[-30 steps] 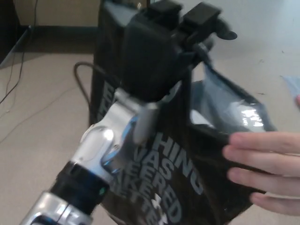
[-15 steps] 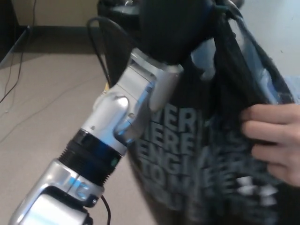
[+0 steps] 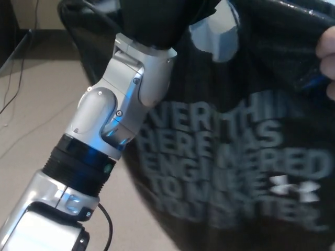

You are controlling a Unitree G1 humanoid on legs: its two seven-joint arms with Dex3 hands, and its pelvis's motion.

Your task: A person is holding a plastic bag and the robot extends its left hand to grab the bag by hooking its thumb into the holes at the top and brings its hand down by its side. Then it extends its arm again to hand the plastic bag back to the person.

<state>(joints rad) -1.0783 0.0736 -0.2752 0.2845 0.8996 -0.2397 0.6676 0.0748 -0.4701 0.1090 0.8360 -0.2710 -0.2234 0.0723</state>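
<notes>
At the top of the head view, the left hand (image 3: 157, 21) is raised and mostly cut off by the frame edge, so I cannot tell how its fingers stand; its silver wrist and forearm (image 3: 112, 117) go down to the lower left. Right beside it hangs the black plastic bag (image 3: 241, 151) with grey printed letters, filling the right half; a person's hand (image 3: 328, 60) touches its upper right edge; the beige floor (image 3: 31, 120) lies behind.

Single head view, looking down, very close on left forearm (image 3: 104, 130), bag (image 3: 235, 157)
</notes>
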